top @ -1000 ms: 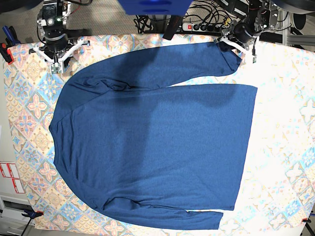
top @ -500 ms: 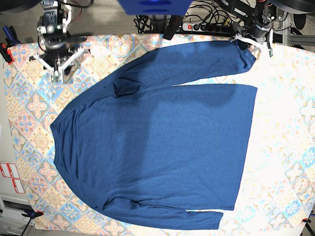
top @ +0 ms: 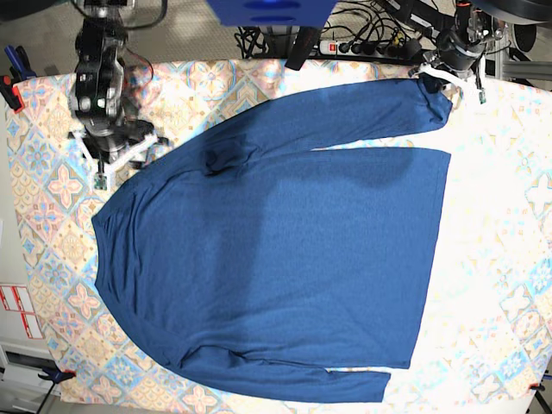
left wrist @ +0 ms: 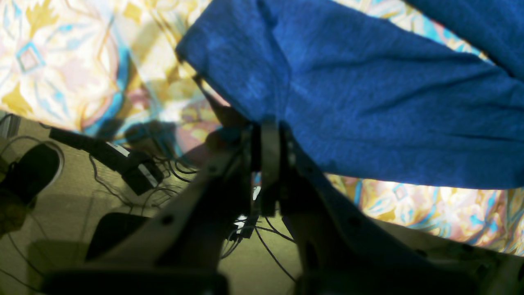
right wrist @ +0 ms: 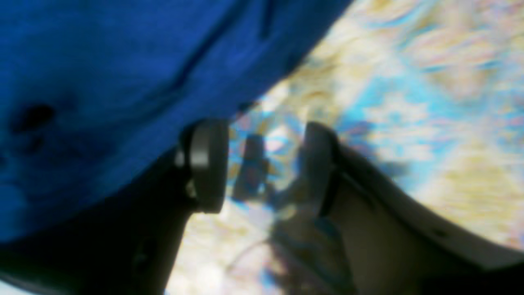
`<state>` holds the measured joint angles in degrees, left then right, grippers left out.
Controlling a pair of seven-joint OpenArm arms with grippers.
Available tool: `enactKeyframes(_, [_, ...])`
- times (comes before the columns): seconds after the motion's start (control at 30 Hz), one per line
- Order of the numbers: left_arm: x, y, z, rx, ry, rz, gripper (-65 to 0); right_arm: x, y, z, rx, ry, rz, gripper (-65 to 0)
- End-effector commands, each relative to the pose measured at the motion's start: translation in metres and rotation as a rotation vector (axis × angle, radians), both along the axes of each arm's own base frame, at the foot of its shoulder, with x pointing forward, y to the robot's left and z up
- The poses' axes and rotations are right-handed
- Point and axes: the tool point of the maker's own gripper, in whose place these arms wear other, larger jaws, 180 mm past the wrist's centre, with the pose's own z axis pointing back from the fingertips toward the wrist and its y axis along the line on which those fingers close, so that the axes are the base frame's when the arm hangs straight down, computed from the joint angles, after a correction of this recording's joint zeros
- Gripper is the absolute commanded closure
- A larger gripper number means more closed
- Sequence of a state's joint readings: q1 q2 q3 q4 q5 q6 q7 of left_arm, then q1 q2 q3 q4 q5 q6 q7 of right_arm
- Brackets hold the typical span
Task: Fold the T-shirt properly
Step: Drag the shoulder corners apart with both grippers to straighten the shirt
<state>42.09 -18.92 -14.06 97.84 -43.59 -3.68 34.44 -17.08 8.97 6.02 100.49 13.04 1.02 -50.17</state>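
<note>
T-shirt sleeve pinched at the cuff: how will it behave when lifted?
Likely floppy: the T-shirt creases where the left gripper pinches it. Probably light, since a small pinch gathers the cuff. It may drag on the tablecloth, with most of it lying flat.

This is looking like a robot lab or workshop, not a home. A bench (top: 504, 259) is wearing a bright patterned tablecloth (top: 52, 181), and two robot arms are standing at its far edge. Just behind the left gripper (top: 442, 78), a power strip (top: 358, 47) is lying on the floor with many black cables (top: 259, 39) plugging into it and curling around. More wires are hanging below that gripper in its own camera view. Beside the right gripper (top: 116, 159), clamps (top: 10, 86) are gripping the bench edge. Red and white stickers (top: 19, 310) are sitting on the tablecloth near the bench corner.
</note>
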Motion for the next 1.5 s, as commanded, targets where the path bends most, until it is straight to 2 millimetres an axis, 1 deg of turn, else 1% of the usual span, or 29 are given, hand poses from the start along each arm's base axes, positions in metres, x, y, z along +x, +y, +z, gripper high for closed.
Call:
enactKeyframes(0.0, [0.004,0.003,0.006,0.013,-0.021,-0.01,0.0,0.014,-0.003,0.007,0.019,-0.046,-0.007,-29.2])
enactKeyframes(0.17, [0.003,0.003,0.005,0.012,-0.018,-0.011,0.0,0.026,0.004,-0.01,0.132,-0.022,-0.048,-29.2])
enactKeyframes(0.37, [0.002,0.003,0.005,0.012,-0.017,-0.011,0.0,0.037,0.002,-0.028,0.169,0.013,-0.08,-29.3])
enactKeyframes(0.47, [0.002,0.003,0.005,0.012,-0.017,-0.011,0.0,0.041,-0.005,-0.031,0.173,0.019,-0.105,-29.3])
enactKeyframes(0.6, [0.002,0.002,0.005,0.011,-0.017,-0.01,0.0,0.044,-0.017,-0.041,0.186,0.042,-0.155,-29.3])
enactKeyframes(0.73, [0.002,0.002,0.005,0.011,-0.017,-0.01,0.0,0.047,-0.018,-0.051,0.201,0.069,-0.171,-29.2])
enactKeyframes(0.83, [0.002,0.002,0.005,0.011,-0.017,-0.01,0.0,0.04,-0.017,-0.059,0.205,0.097,-0.177,-28.9])
enactKeyframes(0.9, [0.002,0.002,0.005,0.011,-0.017,-0.01,0.0,0.04,-0.017,-0.059,0.206,0.1,-0.178,-27.1])
enactKeyframes(0.93, [0.002,0.002,0.005,0.011,-0.017,-0.01,0.0,0.04,-0.017,-0.059,0.207,0.099,-0.178,-24.3])
enactKeyframes(1.03, [0.002,0.002,0.005,0.011,-0.017,-0.01,0.0,0.037,-0.021,-0.06,0.203,0.1,-0.185,-9.1])
enactKeyframes(1.07, [0.002,0.003,0.005,0.012,-0.016,-0.01,0.0,0.036,-0.026,-0.059,0.204,0.096,-0.204,-2.3])
enactKeyframes(1.1, [0.002,0.003,0.005,0.014,-0.018,-0.011,0.0,0.033,-0.034,-0.059,0.205,0.095,-0.229,0.0])
enactKeyframes(1.23, [0.002,0.003,0.005,0.015,-0.016,-0.011,0.0,0.009,-0.067,-0.06,0.207,0.106,-0.345,-0.2])
enactKeyframes(1.33, [0.001,0.004,0.005,0.017,-0.013,-0.014,0.0,-0.009,-0.087,-0.054,0.187,0.089,-0.404,0.0])
enactKeyframes(1.37, [-0.003,0.004,0.004,0.018,-0.004,-0.016,0.0,-0.014,-0.091,-0.052,0.179,0.087,-0.411,0.0])
enactKeyframes(1.47, [-0.008,-0.001,0.004,0.002,-0.006,-0.048,0.0,-0.029,-0.097,-0.047,0.151,0.086,-0.411,0.0])
